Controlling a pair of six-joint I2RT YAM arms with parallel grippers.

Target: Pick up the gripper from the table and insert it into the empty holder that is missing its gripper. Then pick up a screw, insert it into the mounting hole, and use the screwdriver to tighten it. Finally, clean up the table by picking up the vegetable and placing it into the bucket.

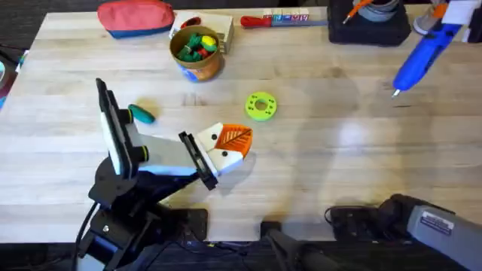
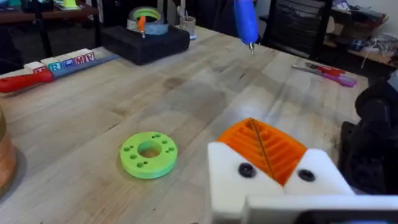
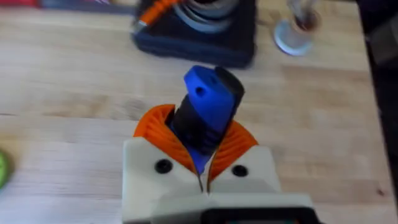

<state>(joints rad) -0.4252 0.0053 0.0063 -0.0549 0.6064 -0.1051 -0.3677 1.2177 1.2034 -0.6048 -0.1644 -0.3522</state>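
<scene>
My left gripper sits low over the table's middle, its white fingers and orange ribbed pads pressed together with nothing seen between them. The dark green vegetable lies on the wood beside the left arm's wrist. Farther back stands the tan-orange bucket, with small coloured toys inside. At the far right my right gripper is shut on the blue screwdriver, held above the table with its metal tip slanting down. The loose gripper, the holder and the screw are out of view.
A bright green disc with holes lies just beyond the left gripper. Along the far edge are a red pouch, a red-handled tool and a black block with tape rolls.
</scene>
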